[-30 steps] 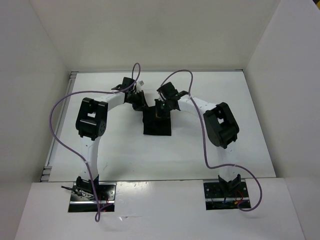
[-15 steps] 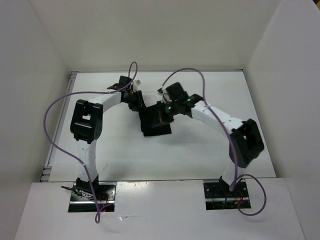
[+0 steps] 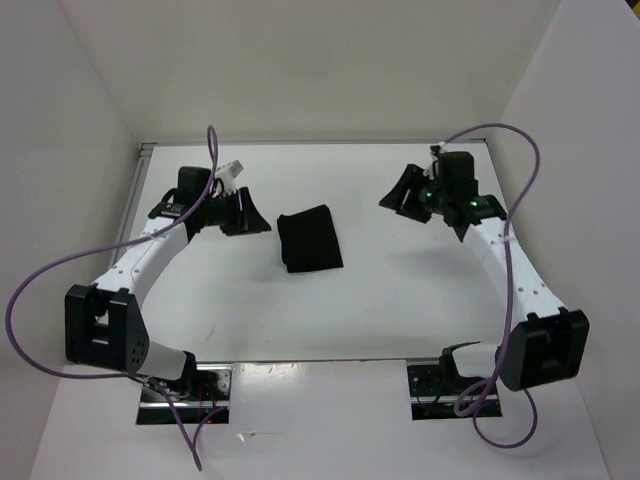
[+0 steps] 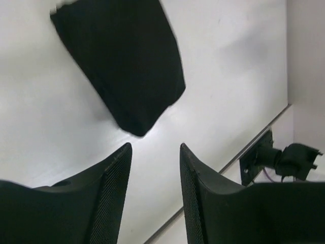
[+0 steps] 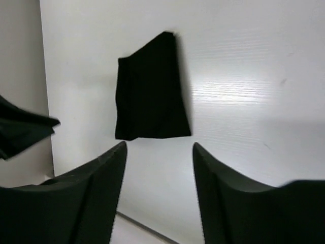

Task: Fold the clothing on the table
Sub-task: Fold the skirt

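From the top external view, one piece of clothing (image 3: 309,239) lies just left of centre on the table (image 3: 400,300). It is a plain black folded bundle, roughly rectangular and slightly skewed, and its layers and folds cannot be made out against the black. Two arms reach in from the bottom of the frame, each trailing one purple cable. The left gripper (image 3: 256,214) sits left of the garment and near it, apart from it. The right gripper (image 3: 392,198) sits well apart at the upper right. From this height the fingers merge with the dark gripper bodies, so the gap between them is hard to read.

In the left wrist view, two dark mesh-textured fingers (image 4: 114,193) rise from the bottom edge, their bases cut off. The left gripper (image 4: 155,148) stands open with only bare table (image 4: 228,76) between the jaws. The clothing (image 4: 122,61) fills the upper left, its top cropped by the frame. A black bracket (image 4: 274,158) shows at the lower right, its detail unclear.

In the right wrist view, the right gripper (image 5: 158,146) is likewise open and holds nothing. The clothing (image 5: 150,91) lies whole above it, left of centre. A blurred dark shape (image 5: 23,129) is cut off at the left edge and cannot be identified.
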